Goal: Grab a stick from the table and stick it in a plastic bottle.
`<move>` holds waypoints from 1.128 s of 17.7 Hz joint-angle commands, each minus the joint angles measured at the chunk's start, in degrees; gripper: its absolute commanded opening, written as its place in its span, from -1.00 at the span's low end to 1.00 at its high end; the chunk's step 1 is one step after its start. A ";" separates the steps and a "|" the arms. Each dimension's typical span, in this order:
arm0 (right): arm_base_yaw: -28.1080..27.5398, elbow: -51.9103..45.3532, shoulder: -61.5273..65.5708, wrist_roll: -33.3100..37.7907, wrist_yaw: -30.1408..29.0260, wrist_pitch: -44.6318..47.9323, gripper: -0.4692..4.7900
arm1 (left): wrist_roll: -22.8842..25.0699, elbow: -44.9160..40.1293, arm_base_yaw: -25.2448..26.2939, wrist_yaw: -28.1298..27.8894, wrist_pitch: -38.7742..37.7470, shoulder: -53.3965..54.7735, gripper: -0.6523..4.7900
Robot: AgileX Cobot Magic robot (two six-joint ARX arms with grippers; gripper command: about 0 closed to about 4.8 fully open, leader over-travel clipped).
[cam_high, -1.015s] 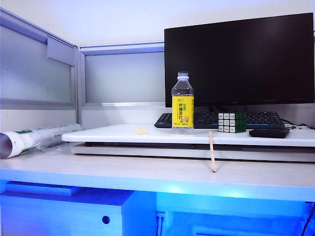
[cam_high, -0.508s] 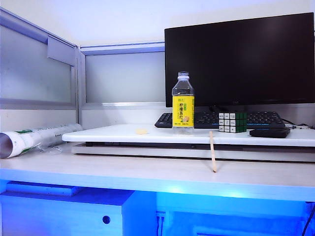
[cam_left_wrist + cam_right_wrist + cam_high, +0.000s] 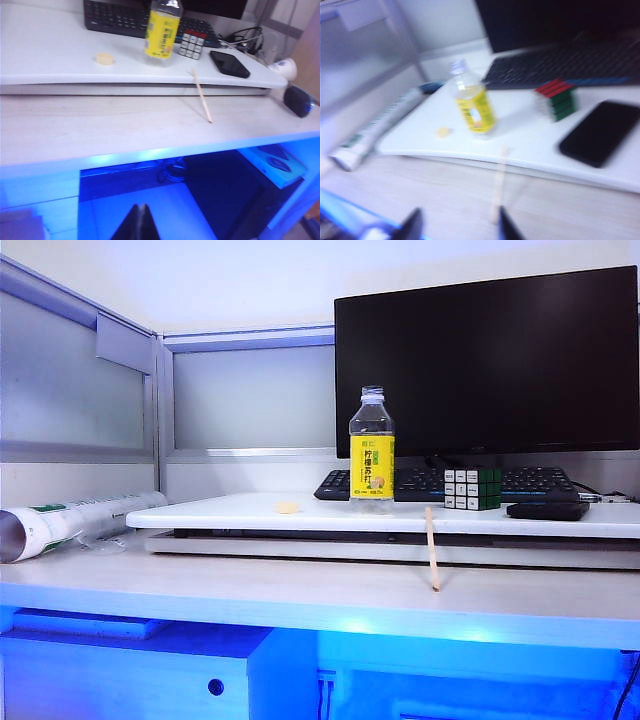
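Both end effectors are held up in front of the desk [image 3: 250,590], out of sight in the exterior view. In the left wrist view the left end effector [image 3: 139,222] shows only as two dark fingertips pressed together, closed on nothing, held above desk height in front of the desk, seen against the blue-lit space. In the blurred right wrist view the right end effector [image 3: 457,225] has its two dark fingers set apart with nothing between them, hovering just in front of the stick [image 3: 431,548] and above the desk surface.

Taking the plastic bottle [image 3: 371,448] as landmark: the stick lies in front of it and a little to the right, its far end leaning on the edge of the raised white board [image 3: 220,512], its near end resting on the lower desk. The bottle stands upright on that board, uncapped, with a yellow label bearing dark characters too small to read. A small pale lump [image 3: 287,507] sits on the board just left of the bottle. A Rubik's cube [image 3: 472,487] stands to the bottle's right, and a black phone [image 3: 546,510] lies flat further right. A white rolled tube [image 3: 70,523] with green print lies far left of the bottle. Behind the bottle are a dark keyboard [image 3: 440,483] and a black monitor [image 3: 486,362].
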 commanded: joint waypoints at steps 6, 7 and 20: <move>3.04 18.27 40.44 8.76 -16.46 7.48 1.00 | 0.00 0.07 -0.02 1.64 -0.61 0.00 -0.78; 3.19 21.05 46.66 9.25 -19.26 7.69 1.00 | 0.02 0.07 -0.02 1.62 -0.61 0.00 -0.78; 7.48 37.94 89.20 13.49 -15.54 18.10 1.00 | 0.00 0.07 -0.02 2.10 -0.61 0.00 -0.78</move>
